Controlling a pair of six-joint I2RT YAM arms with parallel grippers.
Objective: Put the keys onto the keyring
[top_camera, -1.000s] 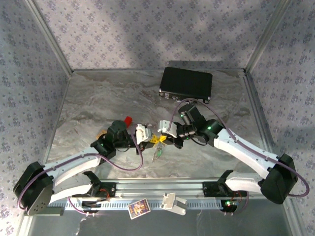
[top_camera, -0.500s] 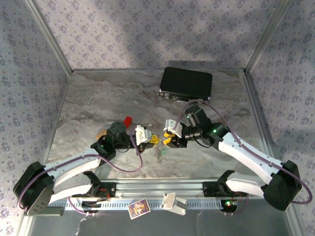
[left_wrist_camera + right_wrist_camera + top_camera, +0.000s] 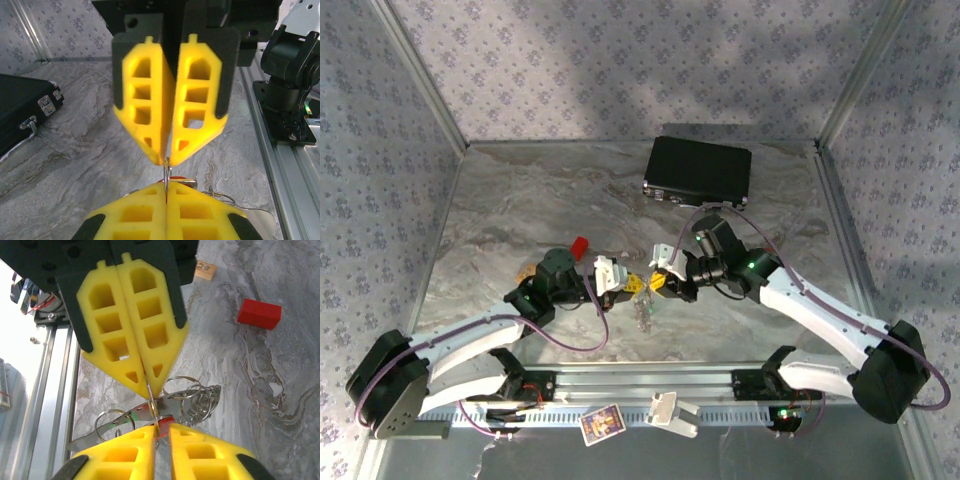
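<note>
**Threading under way, finish unconfirmed**

The left gripper [image 3: 167,192] is clamping fully shut on a thin wire loop of the keyring [image 3: 197,397]. The right gripper [image 3: 161,432] is meeting it tip to tip and closing on the same loop, its jaws almost together. The bunch is hanging between them over the tabletop [image 3: 520,200], midway along and towards its near edge. The keys [image 3: 95,439] are lying tangled among the loops. I cannot tell whether either is threaded, so I am judging the job as half done at best.

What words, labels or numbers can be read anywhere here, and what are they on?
Nothing here can be read as text.
small card at the near edge: it carries a print, but it is too small to make out.
black case and red block: no lettering visible.
</note>
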